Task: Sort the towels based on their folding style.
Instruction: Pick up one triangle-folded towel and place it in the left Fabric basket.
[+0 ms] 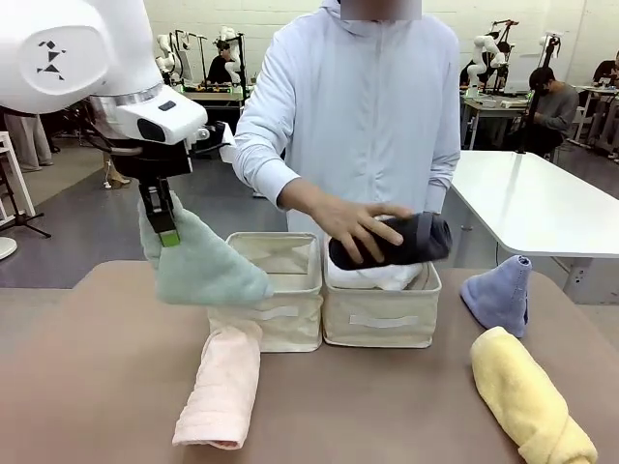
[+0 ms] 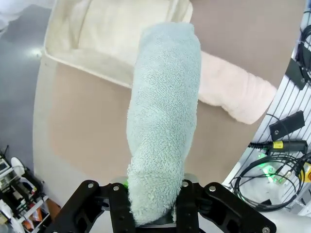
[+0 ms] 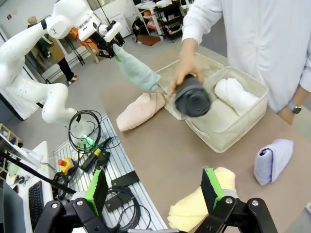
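- Green towel (image 1: 208, 261): in the air at L bin's (image 1: 295, 333) near-left corner. Long axis slants: thin end up-left in the grip, wide end down-right over the bin's rim.
- L gripper (image 1: 166, 224): fingers pinched on green towel's thin end. Pads mostly buried in terry in the wrist view.
- Pink towel (image 1: 227, 387): roll lying flat on table (image 1: 97, 387). Axis runs from L bin's front wall twd the robot. Far end hidden behind green towel only in the left wrist view.
- Grey towel (image 1: 411, 240): roll, axis level & crosswise, in person's hand (image 1: 353, 227) above R bin (image 1: 382, 329), which sits just right of L bin.
- White towel (image 1: 387, 277): in R bin, partly hidden behind grey towel in the front view.
- Blue towel (image 1: 501, 293): cone, tip up, well right of L bin, past R bin.
- Yellow towel (image 1: 527, 401): roll lying flat, nearer the robot than blue towel, axis slanted.
- R gripper (image 3: 154, 189): fingers spread wide, nothing betw. them. Yellow towel partly behind one finger.
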